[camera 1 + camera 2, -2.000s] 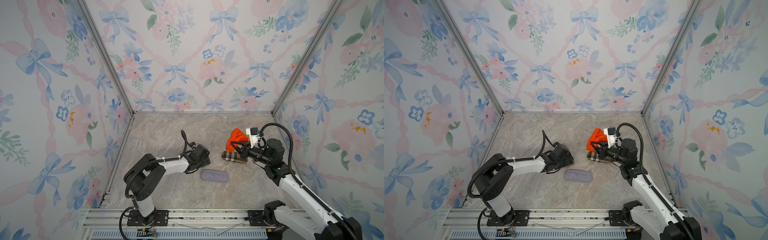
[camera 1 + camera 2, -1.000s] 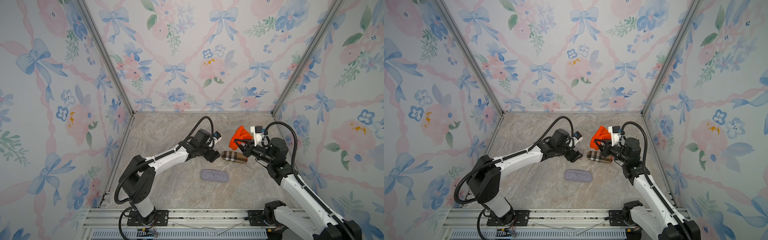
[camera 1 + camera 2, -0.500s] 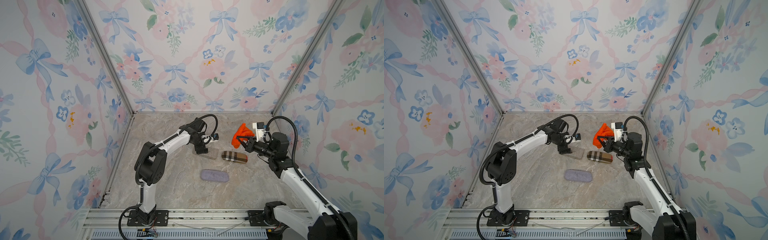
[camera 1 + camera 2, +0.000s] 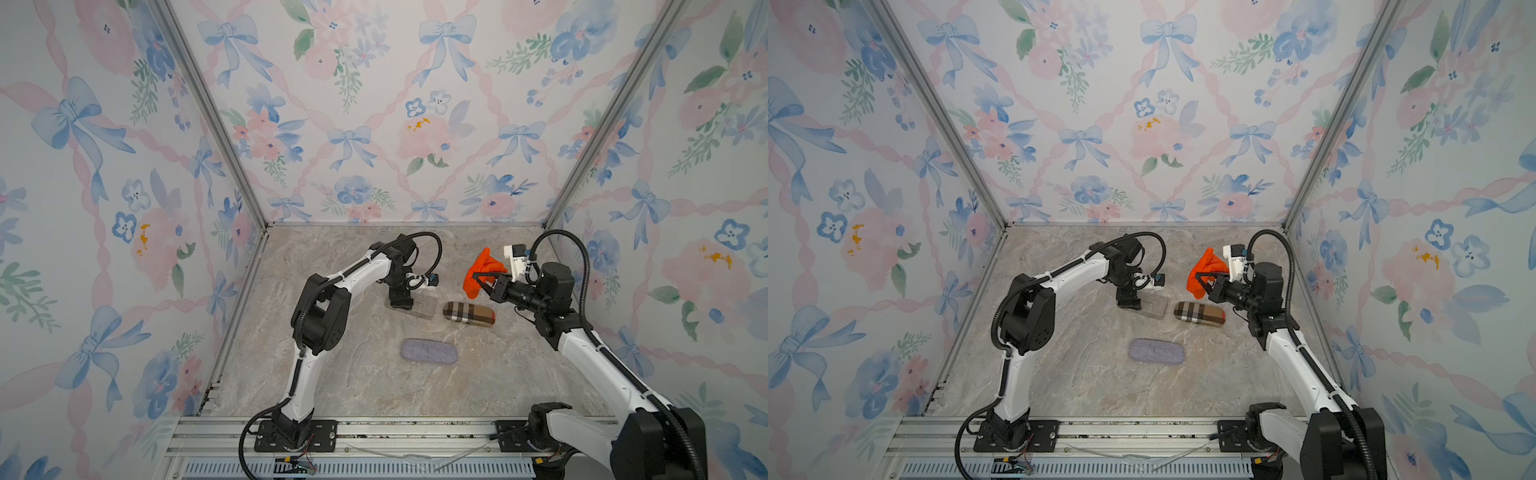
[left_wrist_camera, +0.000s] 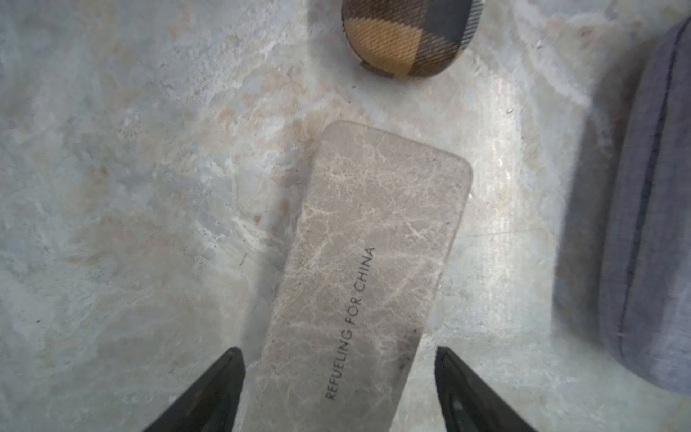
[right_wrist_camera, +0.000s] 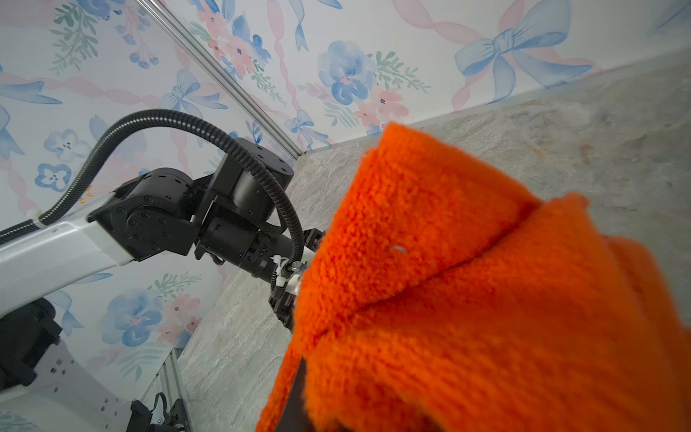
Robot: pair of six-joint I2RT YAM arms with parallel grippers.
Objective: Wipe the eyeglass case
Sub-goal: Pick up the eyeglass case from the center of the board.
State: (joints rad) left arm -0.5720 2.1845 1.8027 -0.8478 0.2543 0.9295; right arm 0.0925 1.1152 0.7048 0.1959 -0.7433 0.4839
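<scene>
A marble-patterned eyeglass case (image 5: 368, 262) lies flat on the table, seen in both top views (image 4: 419, 308) (image 4: 1153, 307). My left gripper (image 5: 338, 357) points down over one end of it, open. Its black fingers (image 5: 224, 389) stand on either side of the case with a small gap on each side. To the right of the case, my right gripper (image 4: 478, 281) hangs in the air, shut on an orange cloth (image 6: 486, 299). The cloth (image 4: 1207, 266) hides those jaws in the right wrist view.
A plaid eyeglass case (image 4: 468, 314) lies just right of the marble one, below the cloth. A grey fabric case (image 4: 429, 351) lies nearer the front. Patterned walls close in the table on three sides. The left arm (image 6: 149, 213) shows in the right wrist view.
My left gripper swung from beside the grey case to the marble case and turned down over its end. My right gripper moved the cloth a little back from the plaid case.
</scene>
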